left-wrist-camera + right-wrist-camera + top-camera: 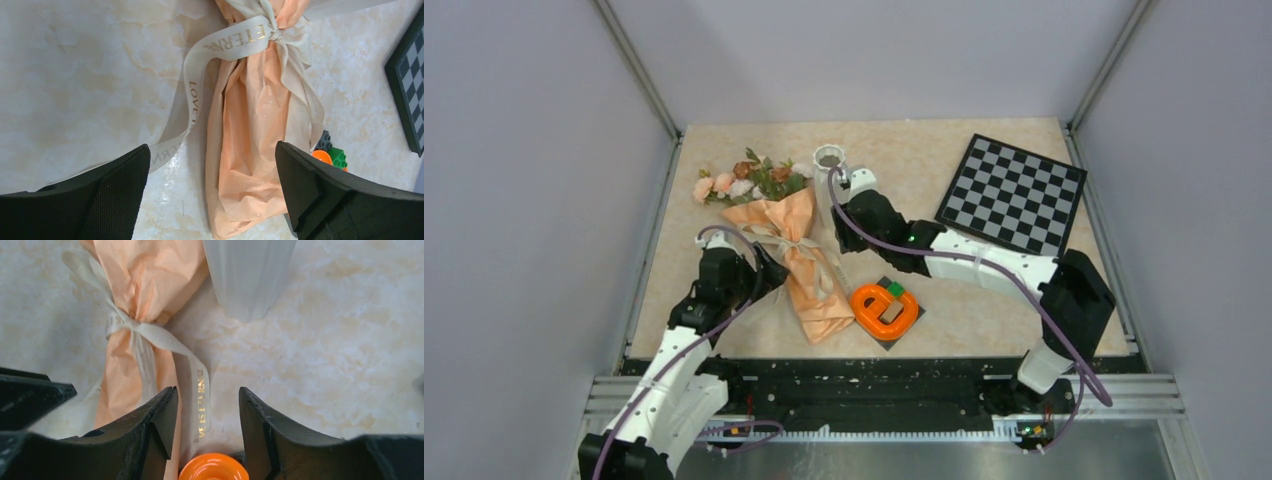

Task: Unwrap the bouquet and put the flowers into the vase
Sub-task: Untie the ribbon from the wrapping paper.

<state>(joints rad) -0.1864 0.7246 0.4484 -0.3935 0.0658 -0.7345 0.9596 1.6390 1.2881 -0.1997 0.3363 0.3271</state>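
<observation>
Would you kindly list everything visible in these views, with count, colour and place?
bouquet: one, peach-tan paper, lying left of centre
ribbon: one, cream, tied around the bouquet
flowers: one bunch, peach, pink, rust, at its far end
vase: one, white, upright, far centre
chessboard: one, black-grey, far right
orange ring: one, orange, near centre
green brick: one, green, beside the ring
table: one, beige marbled, underneath
left gripper: one, black, open over the bouquet
right gripper: one, black, open near the vase
</observation>
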